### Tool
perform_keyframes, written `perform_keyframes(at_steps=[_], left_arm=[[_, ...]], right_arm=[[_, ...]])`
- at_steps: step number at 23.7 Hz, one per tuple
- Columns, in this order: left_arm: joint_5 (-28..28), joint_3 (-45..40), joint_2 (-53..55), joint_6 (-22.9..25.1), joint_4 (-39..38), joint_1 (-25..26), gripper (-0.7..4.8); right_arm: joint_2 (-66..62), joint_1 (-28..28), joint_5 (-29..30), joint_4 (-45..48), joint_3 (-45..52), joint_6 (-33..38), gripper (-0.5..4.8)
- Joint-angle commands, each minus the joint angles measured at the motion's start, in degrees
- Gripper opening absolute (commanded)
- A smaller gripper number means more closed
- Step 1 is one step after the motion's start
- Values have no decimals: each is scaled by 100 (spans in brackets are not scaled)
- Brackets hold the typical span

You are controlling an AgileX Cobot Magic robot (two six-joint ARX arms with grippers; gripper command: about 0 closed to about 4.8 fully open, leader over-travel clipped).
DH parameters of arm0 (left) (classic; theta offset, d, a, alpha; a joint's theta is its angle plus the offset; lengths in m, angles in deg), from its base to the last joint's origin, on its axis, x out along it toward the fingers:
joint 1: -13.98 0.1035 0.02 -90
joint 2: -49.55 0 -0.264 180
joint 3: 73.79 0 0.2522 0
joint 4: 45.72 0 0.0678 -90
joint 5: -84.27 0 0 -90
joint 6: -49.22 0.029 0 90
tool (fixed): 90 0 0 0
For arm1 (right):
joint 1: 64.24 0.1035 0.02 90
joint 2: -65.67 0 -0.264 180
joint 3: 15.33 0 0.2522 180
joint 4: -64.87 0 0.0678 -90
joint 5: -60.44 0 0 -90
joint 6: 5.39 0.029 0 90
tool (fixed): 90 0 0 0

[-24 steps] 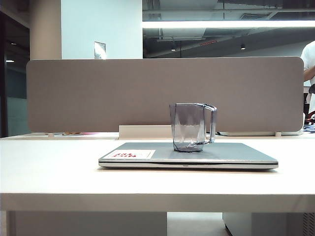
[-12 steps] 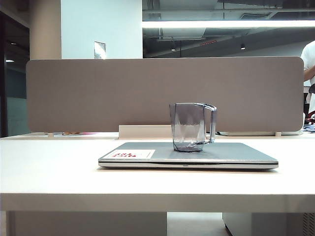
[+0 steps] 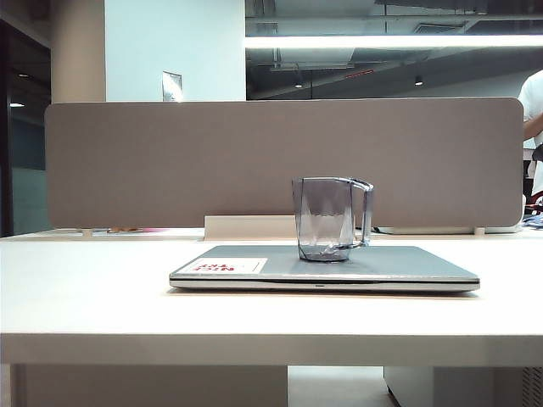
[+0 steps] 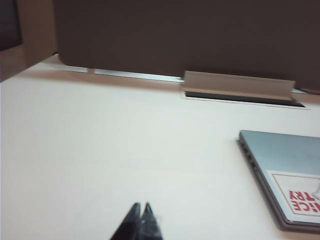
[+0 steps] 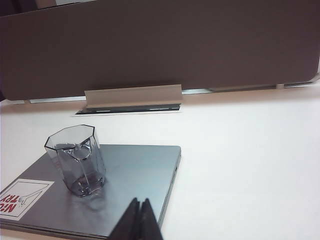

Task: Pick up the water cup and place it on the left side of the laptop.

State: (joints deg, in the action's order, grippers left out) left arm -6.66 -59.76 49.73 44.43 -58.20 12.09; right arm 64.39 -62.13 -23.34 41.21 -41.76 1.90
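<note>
Nothing moved; water cup upright on laptop, both tools pressed together, table bare left

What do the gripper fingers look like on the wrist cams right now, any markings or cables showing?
Only fingertips show. The left gripper and right gripper each appear as two slim, dark, near-black fingers tapering to points. No markings, cables or arm links are visible; the exterior view shows neither arm.
</note>
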Motion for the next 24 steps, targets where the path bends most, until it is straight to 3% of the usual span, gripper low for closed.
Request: perform_keyframes(at_steps=[1,11,15,24], left_arm=[[-289,63,7,-13,46,-9,-6],[-629,890,85,24,-389,-17,-6],[-1158,1322,815,52,-424,-17,-6],[-1633,2463,2599,286,-415,-24,-6]], right_arm=[[-446,2,168,81,-254,4,-5],[-2879,7,605,815,-1172,-2,-6],[-3899,118,1054,1386,-1394,0,-5],[-5657,566,1051,2240,-1735,13,-6]])
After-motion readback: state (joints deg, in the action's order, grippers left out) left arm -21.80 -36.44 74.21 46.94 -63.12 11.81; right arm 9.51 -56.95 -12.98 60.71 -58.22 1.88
